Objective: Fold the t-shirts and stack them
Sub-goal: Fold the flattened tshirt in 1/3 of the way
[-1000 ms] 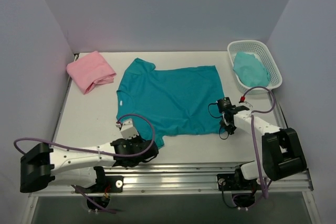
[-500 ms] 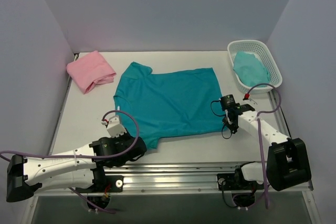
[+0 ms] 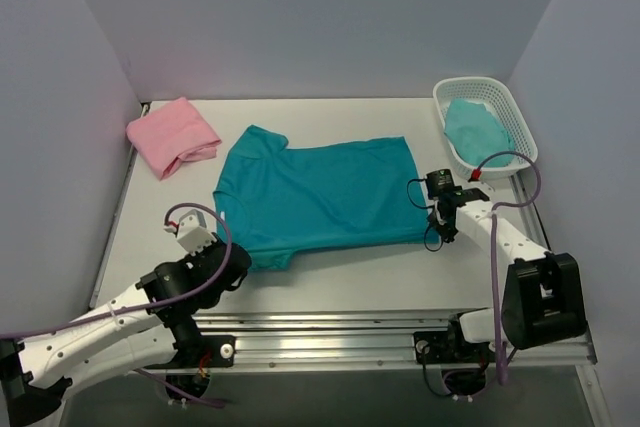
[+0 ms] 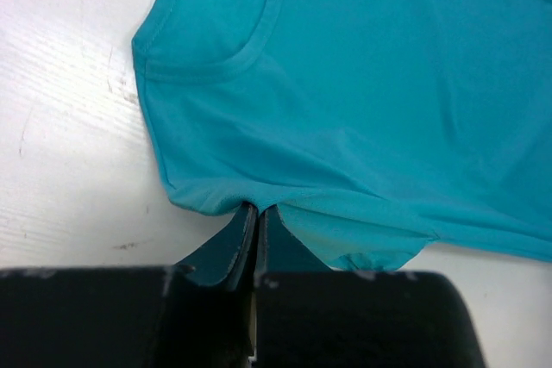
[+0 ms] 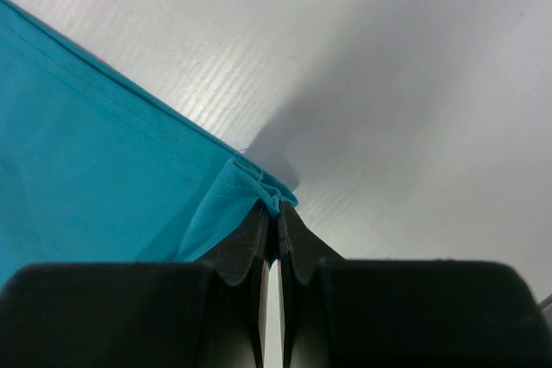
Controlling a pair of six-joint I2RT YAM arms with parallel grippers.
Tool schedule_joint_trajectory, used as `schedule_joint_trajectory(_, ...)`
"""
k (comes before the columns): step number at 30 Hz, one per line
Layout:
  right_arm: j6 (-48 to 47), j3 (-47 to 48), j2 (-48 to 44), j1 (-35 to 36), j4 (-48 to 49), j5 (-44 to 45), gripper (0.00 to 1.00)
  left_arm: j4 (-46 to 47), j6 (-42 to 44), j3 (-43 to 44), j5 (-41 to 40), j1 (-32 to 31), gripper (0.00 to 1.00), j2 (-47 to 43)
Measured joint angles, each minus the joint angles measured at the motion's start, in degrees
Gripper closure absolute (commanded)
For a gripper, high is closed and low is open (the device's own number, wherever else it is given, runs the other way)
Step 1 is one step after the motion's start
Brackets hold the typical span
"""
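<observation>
Deep teal cloth t-shirt (image 3: pixel 320 192): spread flat across the middle of the white counter (image 3: pixel 150 207). The collar is to the left and the hem to the right, with one sleeve at the far side and the other at the near edge.
Left gripper (image 4: pixel 257 217): jaws closed tight on the shirt's near edge, pinching the cloth between the collar and the near sleeve.
Right gripper (image 5: pixel 272 213): jaws closed tight on the near hem corner, with a small pleat of cloth bunched at the tips.
Change over the last second: the left arm has swung back and out to the left, and the right gripper has moved farther from its base. The shirt has slid left with them. Its near edge, which sagged with the sleeve trailing toward the rail, now runs straighter between the two grips.
Meaning for the task: judged to be a squaring and tensioning step, with no fold made in this shirt yet. Both grips sit on the same long edge, which suits carrying that edge over toward the far side.
Light pink cloth t-shirt (image 3: pixel 172 135): already folded, at the far left corner of the counter, well apart from the teal one. Stacking is not yet done.
White plastic basket (image 3: pixel 475 80): far right, holding a paler blue-green cloth (image 3: pixel 478 129).
Risk: both grips are thin edge pinches, so the cloth may slip if the arms pull apart harder.
</observation>
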Motion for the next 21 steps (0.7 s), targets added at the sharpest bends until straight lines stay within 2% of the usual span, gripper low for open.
schedule_joint_trajectory(5, -0.3, 3.4, 2.4, 0.0, 1.1, -0.6, 1.0, 8.9, 10.3, 0.0, 3.5, 9.2, 0.98, 2.1)
schedule_joint_trajectory(10, -0.5, 7.0, 4.5, 0.0, 1.7, -0.5, 1.0, 19.2, 18.9, 0.0, 8.2, 17.5, 0.98, 10.4)
schedule_joint_trajectory(17, -0.4, 13.2, 8.9, 0.1, 2.0, 0.6, 1.0, 30.6, 25.7, 1.7, 14.4, 23.7, 0.98, 24.4)
schedule_joint_trajectory(21, -0.4, 16.9, 12.8, 0.4, 2.2, 1.4, 1.0, 33.7, 27.9, 6.3, 16.2, 25.4, 0.98, 30.2)
